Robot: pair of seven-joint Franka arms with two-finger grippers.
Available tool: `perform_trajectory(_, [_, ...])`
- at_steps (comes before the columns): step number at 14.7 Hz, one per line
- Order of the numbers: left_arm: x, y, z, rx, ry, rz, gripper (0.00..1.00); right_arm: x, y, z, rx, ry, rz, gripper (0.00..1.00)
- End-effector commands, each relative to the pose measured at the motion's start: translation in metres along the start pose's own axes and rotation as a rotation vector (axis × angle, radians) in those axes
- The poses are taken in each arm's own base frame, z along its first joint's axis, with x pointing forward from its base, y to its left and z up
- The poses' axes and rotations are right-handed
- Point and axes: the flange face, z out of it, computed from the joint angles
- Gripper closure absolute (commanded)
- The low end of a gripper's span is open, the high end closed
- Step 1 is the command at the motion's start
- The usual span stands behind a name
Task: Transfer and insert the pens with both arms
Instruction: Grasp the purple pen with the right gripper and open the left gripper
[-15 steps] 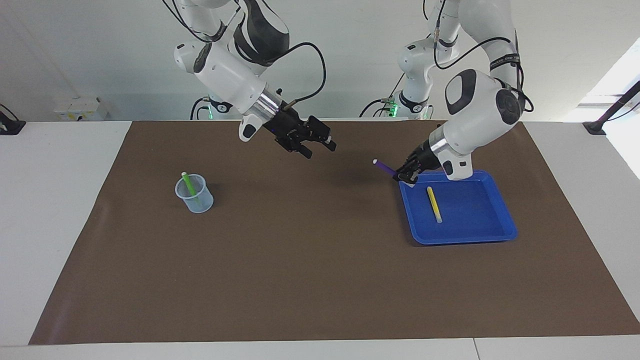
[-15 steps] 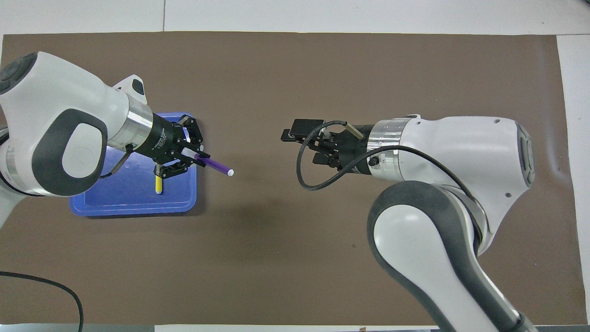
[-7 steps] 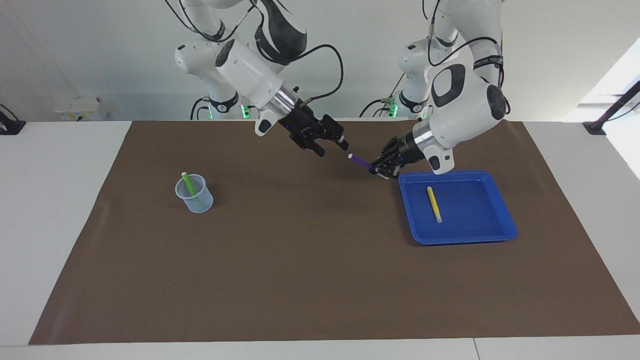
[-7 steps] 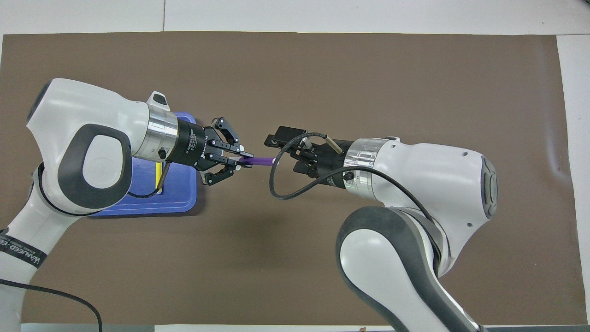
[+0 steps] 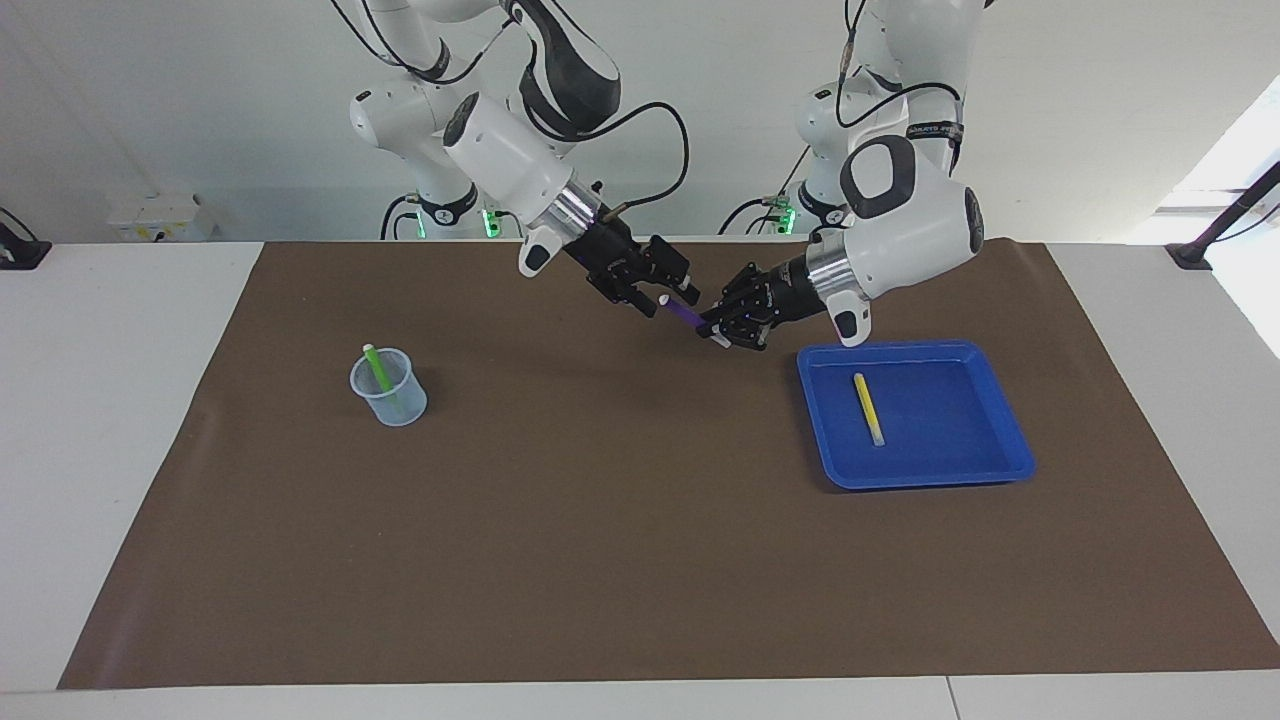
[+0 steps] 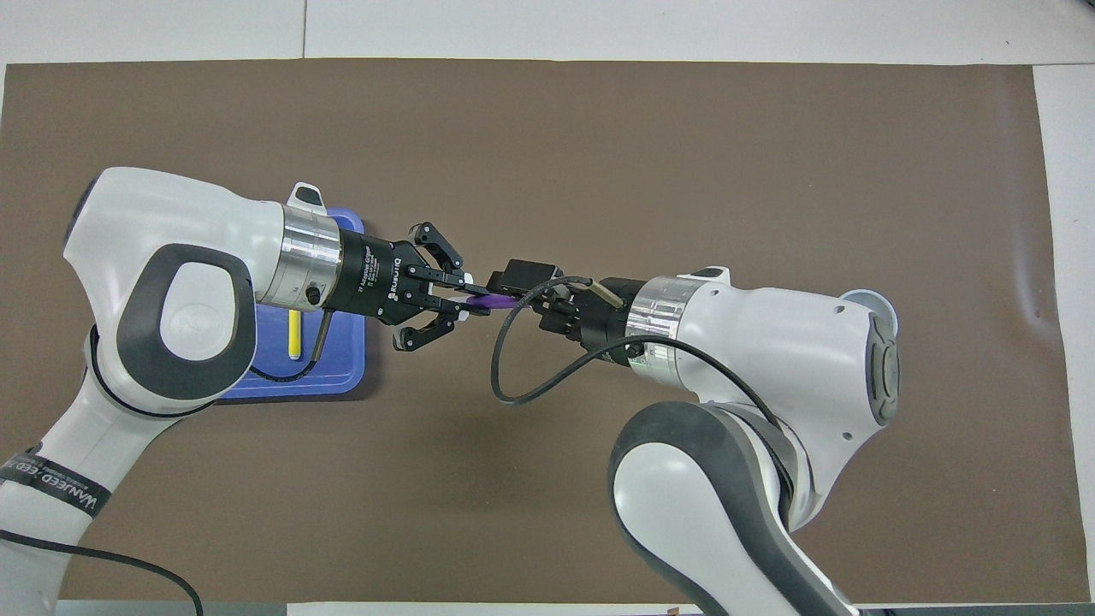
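My left gripper (image 5: 716, 328) is shut on the purple pen (image 5: 686, 312) and holds it in the air over the brown mat, beside the blue tray (image 5: 960, 470). The pen's pale cap end points at my right gripper (image 5: 662, 298), which is open with that end between its fingers. In the overhead view the left gripper (image 6: 458, 299), the purple pen (image 6: 486, 301) and the right gripper (image 6: 516, 293) meet in a line. The yellow pen (image 5: 868, 408) lies in the tray. The green pen (image 5: 377, 370) stands tilted in a clear cup (image 5: 392, 405).
The brown mat (image 5: 620, 560) covers most of the white table. The cup stands toward the right arm's end, and in the overhead view only its rim (image 6: 866, 298) shows past the right arm. The white bases of my two arms, with green lights, stand at the robots' edge.
Both arms have moved toward each other. My left gripper has carried the purple pen away from the tray, and its cap end now sits between the right gripper's fingers.
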Motion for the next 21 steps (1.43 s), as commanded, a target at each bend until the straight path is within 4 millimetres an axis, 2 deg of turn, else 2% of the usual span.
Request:
perform_trajectory(1, [-0.0017,-0.0075,0.0005,-0.026,0.001,0.004,1.00,-0.0051,0.0025,-0.0060,0.016,-0.013,-0.012,0.13])
perform_trajectory(3, [-0.0017,-0.0073,0.0004,-0.028,0.000,0.003,1.00,-0.0048,-0.0016,-0.0076,0.020,-0.023,-0.013,0.19])
perform_trajectory(5, [-0.0012,-0.0072,-0.0002,-0.028,-0.001,0.002,1.00,-0.0032,-0.0028,-0.0087,0.022,-0.022,-0.013,0.33])
perform_trajectory(9, [-0.0012,-0.0071,-0.0003,-0.029,0.000,0.002,1.00,0.0004,-0.0071,-0.0117,0.026,-0.034,-0.013,0.39])
perform_trajectory(13, [-0.0012,-0.0071,-0.0003,-0.029,0.000,0.002,1.00,-0.0003,-0.0067,-0.0109,0.025,-0.036,-0.013,0.67])
perform_trajectory(21, [-0.0018,-0.0068,-0.0005,-0.033,-0.010,-0.003,1.00,0.0004,-0.0064,-0.0113,0.025,-0.035,-0.012,0.65])
